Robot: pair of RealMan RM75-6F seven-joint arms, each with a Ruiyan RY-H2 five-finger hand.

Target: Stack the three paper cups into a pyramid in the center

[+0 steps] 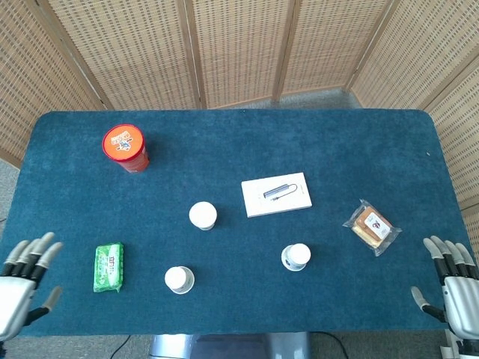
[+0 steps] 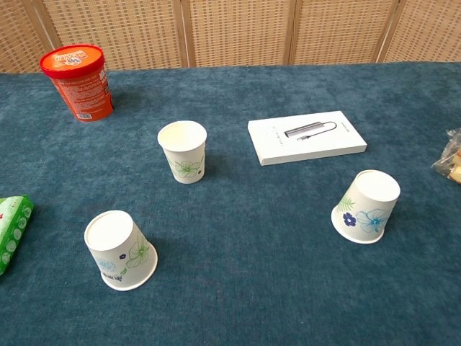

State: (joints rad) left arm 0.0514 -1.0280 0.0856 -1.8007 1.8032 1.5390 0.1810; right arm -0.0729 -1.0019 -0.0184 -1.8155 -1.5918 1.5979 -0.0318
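Note:
Three white flowered paper cups stand apart on the blue table. One cup (image 1: 203, 215) (image 2: 183, 151) stands upright with its mouth up, near the middle. A second cup (image 1: 179, 280) (image 2: 119, 249) sits upside down at the front left. The third cup (image 1: 296, 256) (image 2: 367, 206) sits upside down at the front right. My left hand (image 1: 21, 284) hovers at the table's front left corner, fingers spread and empty. My right hand (image 1: 451, 284) is at the front right corner, fingers apart, holding nothing. Neither hand shows in the chest view.
A red tub (image 1: 125, 148) (image 2: 78, 81) stands at the back left. A white box (image 1: 276, 194) (image 2: 306, 136) lies right of centre. A green packet (image 1: 108, 266) (image 2: 10, 228) lies at the front left, a wrapped snack (image 1: 371, 226) (image 2: 451, 156) at the right.

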